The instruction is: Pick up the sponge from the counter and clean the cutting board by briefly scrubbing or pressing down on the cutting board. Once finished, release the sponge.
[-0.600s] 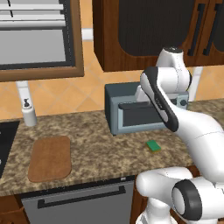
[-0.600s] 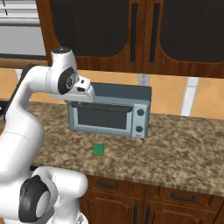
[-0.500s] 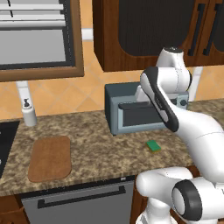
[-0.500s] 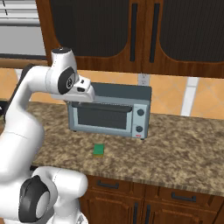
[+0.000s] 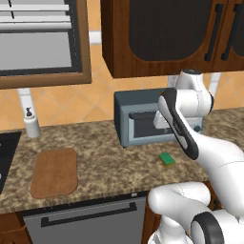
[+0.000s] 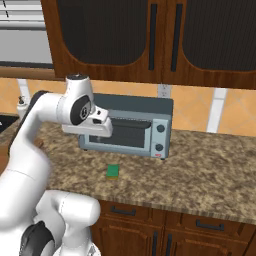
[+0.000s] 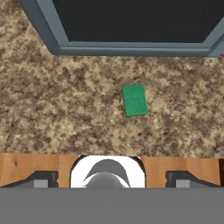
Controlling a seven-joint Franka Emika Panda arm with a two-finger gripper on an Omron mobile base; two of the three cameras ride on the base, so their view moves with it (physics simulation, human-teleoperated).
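The small green sponge (image 5: pixel 167 159) (image 6: pixel 113 171) lies flat on the speckled granite counter (image 5: pixel 105 157), a little in front of the toaster oven. In the hand view the sponge (image 7: pixel 134 99) sits just right of centre, well below my gripper (image 7: pixel 111 179), whose two fingertips stand far apart with nothing between them: it is open. My hand (image 6: pixel 95 125) hovers high over the counter, in front of the oven door. The reddish-brown cutting board (image 5: pixel 55 172) lies flat far to the left, near the counter's front edge, well away from the sponge.
A grey toaster oven (image 5: pixel 138 121) (image 6: pixel 131 127) stands at the back of the counter behind the sponge. A white soap dispenser (image 5: pixel 32 125) is at the back left, a dark cooktop (image 5: pixel 5 152) at the left edge. Wall cabinets (image 6: pixel 150 40) hang overhead.
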